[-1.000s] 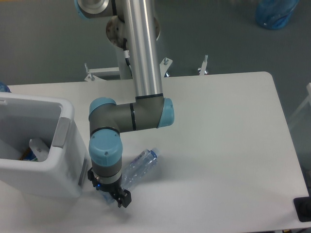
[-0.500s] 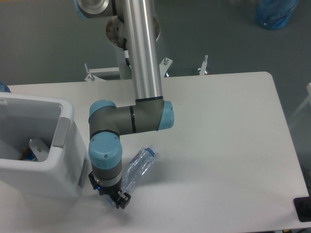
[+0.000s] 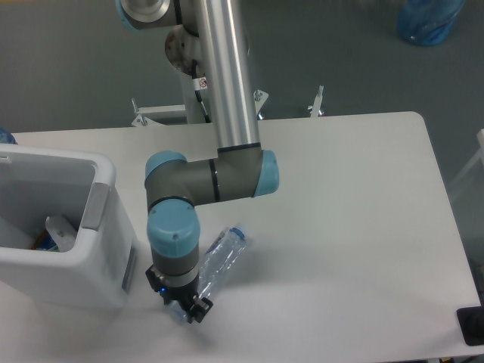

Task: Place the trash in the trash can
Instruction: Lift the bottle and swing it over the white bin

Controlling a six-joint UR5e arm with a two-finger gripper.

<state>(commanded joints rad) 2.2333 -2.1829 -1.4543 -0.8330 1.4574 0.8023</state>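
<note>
The clear plastic bottle (image 3: 221,255) with a light-blue cap (image 3: 238,232) slants up to the right, just right of my wrist. Its lower end disappears under my gripper (image 3: 187,305), which points down at the table's front left and looks shut on the bottle. The fingers themselves are mostly hidden by the wrist. The trash can (image 3: 102,249), a big white bin with a grey handle panel (image 3: 94,205), stands immediately left of the gripper. A white pouch-like item (image 3: 60,230) lies inside it.
The white table (image 3: 355,204) ends at a rounded corner at back right, and its front edge runs just below the gripper. A black object (image 3: 472,326) sits off the front right corner. A blue bag (image 3: 429,20) lies on the floor behind.
The wrist and gripper have shifted a little to the right, away from the bin. The bottle moved along with them and now stands steeper.
</note>
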